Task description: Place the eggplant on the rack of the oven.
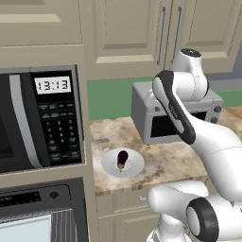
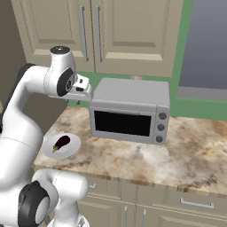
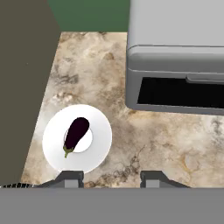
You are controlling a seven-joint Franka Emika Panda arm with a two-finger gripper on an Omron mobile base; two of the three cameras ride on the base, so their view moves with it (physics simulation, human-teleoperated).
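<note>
Beige cabinets hang over a marbled stone surface [image 1: 160, 160] in the left base view, with a green wall strip behind. On that surface sits a white plate [image 1: 134, 165], and the eggplant [image 1: 122, 159] lies on it, stem end toward the front edge. A grey toaster oven [image 1: 150, 111] stands behind and to the right of the plate, half hidden by the white arm crossing in front. At the left, a black microwave [image 1: 52, 118] shows its keypad and clock. Below it the oven [image 1: 28, 196] is cut off by the frame, its control strip and pale window showing, and a few grey bars of the rack [image 1: 64, 224] are visible beside the window.

From the right base view, the plate and eggplant lie left of the toaster oven, the plate's left rim hidden behind the arm. The hand is up beside the toaster oven's top left corner; I cannot make out its fingers here.

Looking down from the hand view, the eggplant rests diagonally on the plate, well apart from the toaster oven. The gripper [image 3: 111, 178] hovers above the surface just right of the plate, its tips spread wide and holding nothing.
</note>
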